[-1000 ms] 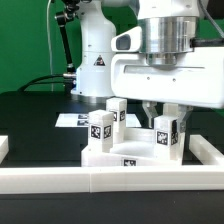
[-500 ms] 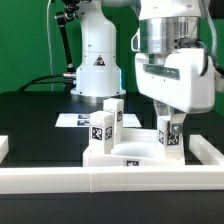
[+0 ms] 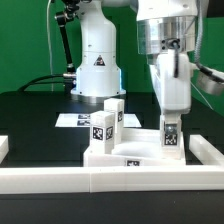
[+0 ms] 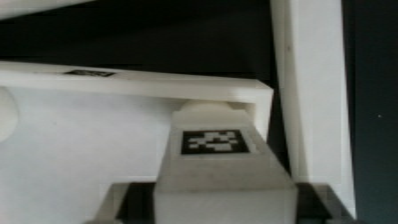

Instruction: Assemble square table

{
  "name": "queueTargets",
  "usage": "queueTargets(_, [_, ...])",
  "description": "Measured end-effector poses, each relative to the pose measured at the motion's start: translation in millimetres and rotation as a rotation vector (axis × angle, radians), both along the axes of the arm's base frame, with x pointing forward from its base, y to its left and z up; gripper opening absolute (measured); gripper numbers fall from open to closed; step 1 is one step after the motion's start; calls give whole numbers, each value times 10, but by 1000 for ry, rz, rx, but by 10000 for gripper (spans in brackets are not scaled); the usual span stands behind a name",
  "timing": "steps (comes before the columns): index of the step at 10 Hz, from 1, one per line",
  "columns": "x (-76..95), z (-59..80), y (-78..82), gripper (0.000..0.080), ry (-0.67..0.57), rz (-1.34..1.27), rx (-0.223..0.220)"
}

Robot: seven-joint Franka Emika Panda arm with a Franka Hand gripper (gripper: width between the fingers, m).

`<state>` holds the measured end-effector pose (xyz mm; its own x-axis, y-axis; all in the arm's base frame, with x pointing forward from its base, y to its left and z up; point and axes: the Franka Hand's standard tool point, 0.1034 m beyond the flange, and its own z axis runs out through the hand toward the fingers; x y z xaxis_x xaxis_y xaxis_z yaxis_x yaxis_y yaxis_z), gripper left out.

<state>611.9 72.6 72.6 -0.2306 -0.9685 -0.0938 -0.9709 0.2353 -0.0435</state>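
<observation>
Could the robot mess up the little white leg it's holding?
Maybe. The two-finger gripper pinches the short white blocky tagged leg at a corner of the white plastic square slab. If that leg tilts or slips, it may seat crooked. The wide wrist hangs clear of the two legs already standing.

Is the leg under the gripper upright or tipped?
Upright. In the exterior view the leg stands vertical on the slab, tag facing the camera, with the gripper closed on its top.
</observation>
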Motion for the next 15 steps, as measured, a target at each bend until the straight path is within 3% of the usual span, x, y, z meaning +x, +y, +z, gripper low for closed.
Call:
queueTargets(1, [1,0,-1,290,-3,32,-2])
queueTargets(2, [-1,-5,-1,372,-4,54,-4])
queueTargets(3, [-4,-10,3,508,-3,55,-4])
queueTargets(4, [-6,-11,23,508,-9,137,-9])
queueTargets(5, [-3,-9,49,619,-18,248,-14])
queueTargets(8, [11,0,126,648,-47,504,-26])
queueTargets(15, [31,-37,72,649,-111,958,-108])
